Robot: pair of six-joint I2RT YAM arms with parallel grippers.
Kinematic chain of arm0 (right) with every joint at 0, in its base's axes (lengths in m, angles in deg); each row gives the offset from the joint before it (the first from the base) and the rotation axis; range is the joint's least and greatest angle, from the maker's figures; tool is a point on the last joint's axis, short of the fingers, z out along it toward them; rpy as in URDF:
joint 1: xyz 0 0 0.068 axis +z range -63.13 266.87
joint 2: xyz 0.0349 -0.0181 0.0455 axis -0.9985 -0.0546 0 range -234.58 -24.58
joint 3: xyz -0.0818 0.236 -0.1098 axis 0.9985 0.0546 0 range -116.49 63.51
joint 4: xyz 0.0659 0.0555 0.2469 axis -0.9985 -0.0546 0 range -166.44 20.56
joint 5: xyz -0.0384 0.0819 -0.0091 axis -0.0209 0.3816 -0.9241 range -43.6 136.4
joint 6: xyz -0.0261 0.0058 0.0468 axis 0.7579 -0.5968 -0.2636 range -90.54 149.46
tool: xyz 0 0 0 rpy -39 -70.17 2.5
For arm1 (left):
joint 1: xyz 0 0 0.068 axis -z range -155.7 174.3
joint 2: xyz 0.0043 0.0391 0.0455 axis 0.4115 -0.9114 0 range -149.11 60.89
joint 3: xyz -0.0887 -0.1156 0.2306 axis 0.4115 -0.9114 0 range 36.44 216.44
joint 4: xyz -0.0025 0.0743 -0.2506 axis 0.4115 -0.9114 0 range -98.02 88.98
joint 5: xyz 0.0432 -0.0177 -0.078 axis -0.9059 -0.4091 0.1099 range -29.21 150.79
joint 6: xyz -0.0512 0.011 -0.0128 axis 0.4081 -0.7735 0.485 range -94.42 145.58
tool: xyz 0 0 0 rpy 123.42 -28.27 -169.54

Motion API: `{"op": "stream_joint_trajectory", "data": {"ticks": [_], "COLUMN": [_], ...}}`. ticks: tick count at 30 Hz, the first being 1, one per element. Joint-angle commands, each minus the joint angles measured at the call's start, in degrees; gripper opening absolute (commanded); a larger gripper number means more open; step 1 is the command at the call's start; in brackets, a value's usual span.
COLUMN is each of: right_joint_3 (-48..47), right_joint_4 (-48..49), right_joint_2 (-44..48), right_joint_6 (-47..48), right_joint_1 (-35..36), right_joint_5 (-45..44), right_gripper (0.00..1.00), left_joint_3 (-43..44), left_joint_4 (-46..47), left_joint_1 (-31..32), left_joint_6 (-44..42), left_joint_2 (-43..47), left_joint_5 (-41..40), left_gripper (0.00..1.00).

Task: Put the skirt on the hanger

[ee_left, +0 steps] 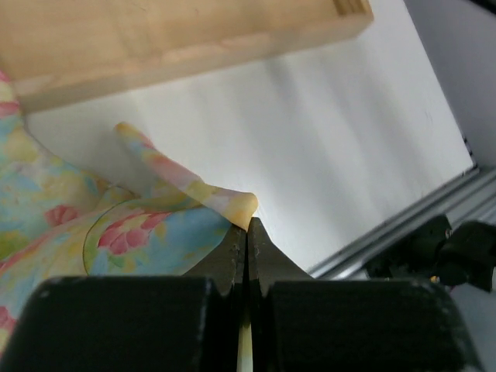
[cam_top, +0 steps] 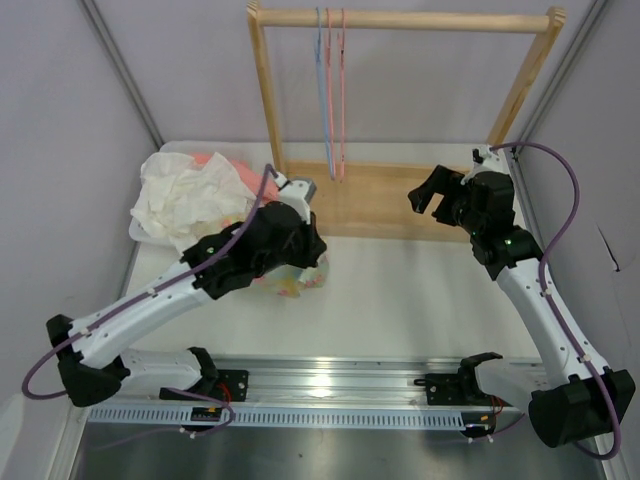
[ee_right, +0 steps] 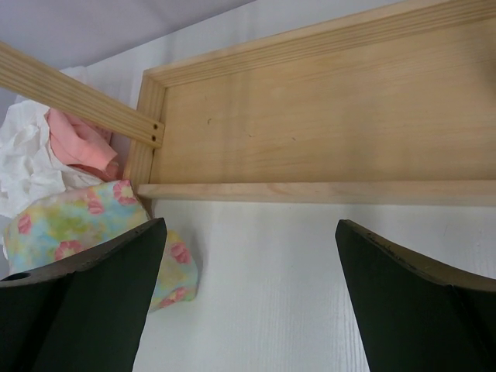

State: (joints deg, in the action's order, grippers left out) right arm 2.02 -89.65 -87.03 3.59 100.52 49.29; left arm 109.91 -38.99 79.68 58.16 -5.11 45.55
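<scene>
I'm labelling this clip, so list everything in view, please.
table: one, white, underneath
rack: one, pale wood, table's far side
blue hanger: one, light blue, hung on the rack's rail
pink hanger: one, pink, hung beside it
skirt: one, yellow and blue with pink flowers, on the table by the rack
white cloth: one, white, crumpled far left
garment: one, salmon pink, with the white cloth
left gripper: one, black, shut on the skirt's edge
right gripper: one, black, open near the rack's base

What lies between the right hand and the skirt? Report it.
Top view: only the wooden rack base and bare white table separate the right hand from the skirt.
</scene>
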Motion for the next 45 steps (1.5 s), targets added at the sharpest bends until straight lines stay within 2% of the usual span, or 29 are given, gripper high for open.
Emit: {"op": "stream_joint_trajectory", "data": {"ticks": [1,4,8,11,12,14,15,16,17,21,24,27,33,40,45], "right_joint_3": [0.1,-0.5,1.6,3.6,3.8,4.8,5.2,6.2,6.6,8.5,9.0,8.9,7.5,3.0,-0.5], "right_joint_4": [-1.3,-3.4,-4.8,-6.0,-6.9,-7.3,-7.4,-7.2,-7.0,-4.9,-3.2,-1.7,0.4,3.2,3.5], "right_joint_2": [0.0,-1.0,-0.9,-1.2,-1.4,-2.0,-2.0,-2.1,-2.2,-4.2,-7.1,-10.7,-16.6,-22.5,-26.3], "right_joint_6": [0.1,-0.6,-0.8,-1.1,-1.3,-1.4,-1.3,-1.4,-1.5,-2.2,-1.9,-0.5,0.6,2.2,2.8], "right_joint_1": [-0.1,-0.1,1.0,1.3,1.2,1.6,1.6,1.7,1.8,2.8,4.5,7.6,15.1,22.7,26.8], "right_joint_5": [0.0,1.1,1.5,0.1,0.1,0.0,-0.2,-0.2,-0.1,1.1,1.6,2.2,-0.1,-0.6,-2.7], "right_gripper": [0.99,0.99,0.99,0.99,1.00,0.99,0.99,0.99,0.99,0.99,0.99,0.99,0.92,0.84,0.84], "left_joint_3": [2.8,4.0,-3.1,-3.4,-3.4,-3.9,-4.3,-4.7,-4.7,-4.5,-4.4,-6.1,-11.9,-11.9,-10.5], "left_joint_4": [7.2,6.4,12.2,12.7,12.4,11.7,11.8,11.3,10.4,7.6,2.9,-0.2,1.5,1.9,2.6], "left_joint_1": [2.7,4.6,8.0,11.2,11.8,12.4,12.4,12.3,12.1,9.1,5.5,-1.9,-13.9,-20.9,-23.5], "left_joint_6": [0.8,1.4,4.4,5.3,5.7,6.3,6.1,5.9,5.5,3.6,3.3,4.2,3.2,0.9,-0.2], "left_joint_2": [-4.2,-9.5,-11.2,-15.0,-17.0,-17.9,-17.7,-17.2,-16.8,-14.4,-12.3,-9.9,-8.5,-16.8,-22.6], "left_joint_5": [5.0,5.8,10.1,10.6,10.4,8.7,8.0,5.3,3.9,0.4,-5.7,-9.5,-6.9,-8.0,-7.9], "left_gripper": [0.00,0.00,0.00,0.01,0.09,0.15,0.33,0.38,0.39,0.53,0.61,0.60,0.56,0.50,0.49]}}
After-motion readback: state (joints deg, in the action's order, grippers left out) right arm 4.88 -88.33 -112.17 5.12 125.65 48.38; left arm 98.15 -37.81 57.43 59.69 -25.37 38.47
